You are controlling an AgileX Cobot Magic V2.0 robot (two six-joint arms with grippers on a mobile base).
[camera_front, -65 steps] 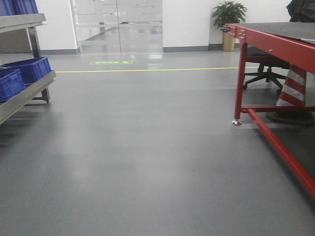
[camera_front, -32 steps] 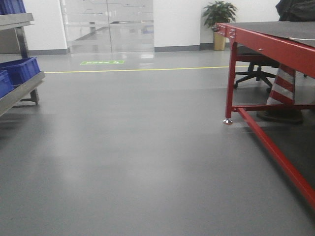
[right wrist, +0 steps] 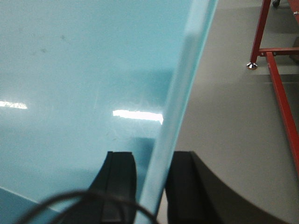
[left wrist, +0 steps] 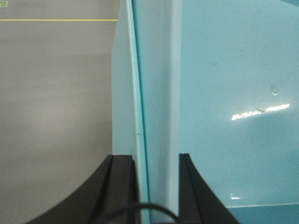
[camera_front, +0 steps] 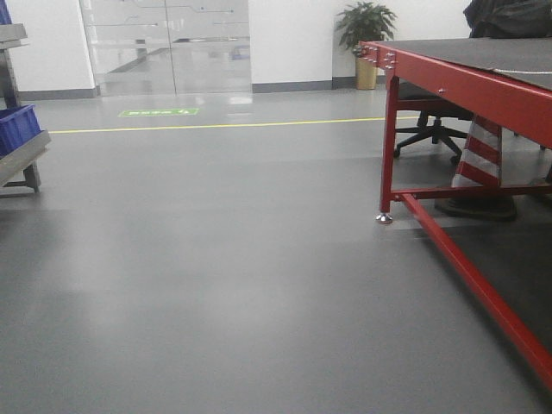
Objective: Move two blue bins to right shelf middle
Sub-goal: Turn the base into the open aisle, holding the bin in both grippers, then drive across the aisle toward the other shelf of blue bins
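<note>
The pale blue bin (left wrist: pixel 224 93) was held up off the grey floor (camera_front: pixel 216 285), gripped at two of its side walls; whether a second bin sat nested in it could not be told from the wrist views. The left tool (left wrist: pixel 157 161) was closed narrowly on one upright wall, one black finger on the outer face and the other on the inner face. The right tool (right wrist: pixel 154 158) pinched the opposite wall in the same way, its fingers touching the plastic on both sides. Off to the right stood a red-framed counter (camera_front: pixel 466 82) with a dark top, a red-and-white striped cone (camera_front: pixel 479 155) and an office chair (camera_front: pixel 431 129) beneath it. Far left, a dark blue bin (camera_front: pixel 17 129) rested on a metal shelf (camera_front: pixel 21 159). Beyond ran a yellow floor line (camera_front: pixel 216 126), then glass doors (camera_front: pixel 168 47) and a potted plant (camera_front: pixel 366 26).
</note>
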